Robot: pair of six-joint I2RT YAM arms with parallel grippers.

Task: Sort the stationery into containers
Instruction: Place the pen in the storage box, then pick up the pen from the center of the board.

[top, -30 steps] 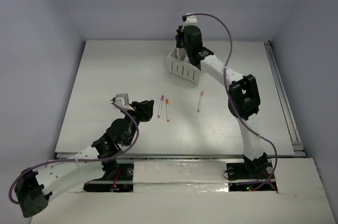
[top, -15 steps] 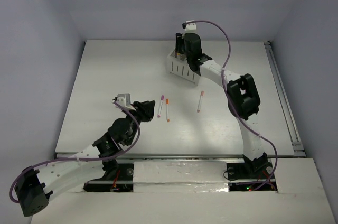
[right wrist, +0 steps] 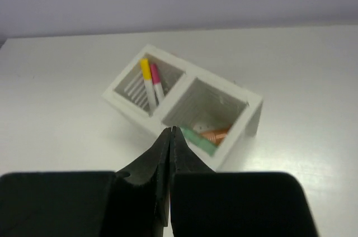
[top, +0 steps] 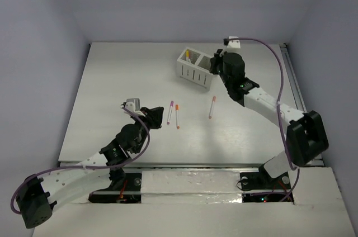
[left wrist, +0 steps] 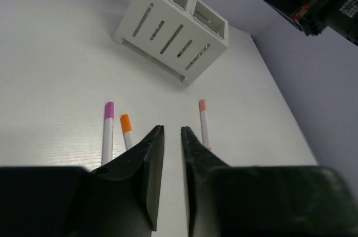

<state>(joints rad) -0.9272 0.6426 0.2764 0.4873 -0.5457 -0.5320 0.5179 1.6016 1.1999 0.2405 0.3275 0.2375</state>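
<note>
The white two-compartment box stands at the back middle of the table. In the right wrist view one compartment holds a yellow-capped pen and a magenta-capped pen. The other holds the orange block and the mint-green piece. Three pens lie on the table: purple-capped, orange-capped and pink-capped. My left gripper is held high just left of the purple pen, jaws a narrow gap apart and empty. My right gripper is shut and empty, beside the box's right end.
A metal rail runs along the table's right edge. Lilac walls close the back and sides. Purple cables loop over both arms. The right arm's elbow hangs over the front right of the table.
My right arm has swung from over the box out to the right, its elbow now far right and its shut gripper beside the box. The left arm has barely moved.
</note>
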